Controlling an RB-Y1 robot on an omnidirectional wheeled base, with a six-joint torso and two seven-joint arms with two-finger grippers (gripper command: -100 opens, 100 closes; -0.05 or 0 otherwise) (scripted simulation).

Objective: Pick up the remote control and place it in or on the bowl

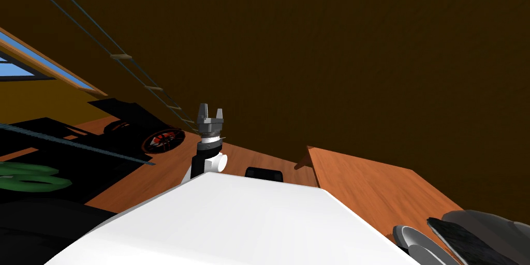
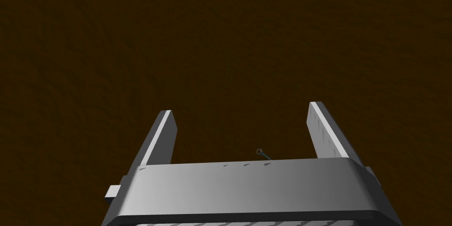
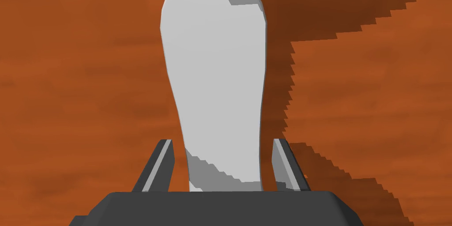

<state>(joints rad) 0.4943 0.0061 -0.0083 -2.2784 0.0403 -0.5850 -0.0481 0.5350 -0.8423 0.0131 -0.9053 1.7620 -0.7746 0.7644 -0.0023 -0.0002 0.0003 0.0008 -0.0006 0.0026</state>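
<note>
The remote control (image 3: 216, 73) is a long, light grey, rounded slab lying flat on an orange-brown wooden table (image 3: 79, 82). My right gripper (image 3: 222, 141) reaches over its near end with one finger on each side. A narrow gap shows between each finger (image 3: 162, 161) and the remote's edge, so the jaws stand open around it. In the head view my left gripper (image 1: 210, 114) is raised above my chest, open and holding nothing. The left gripper (image 2: 241, 108) faces a dark brown wall. Grey rounded shapes (image 1: 411, 241) lie at the near right corner of the table (image 1: 372, 184); I cannot tell what they are.
A dark flat slab (image 1: 466, 244) and a grey curved form (image 1: 499, 225) lie beside those shapes. Black furniture with a red-spoked wheel (image 1: 163, 141) and a green object (image 1: 31, 176) stands to the left. A wooden floor (image 1: 155, 179) runs between it and the table.
</note>
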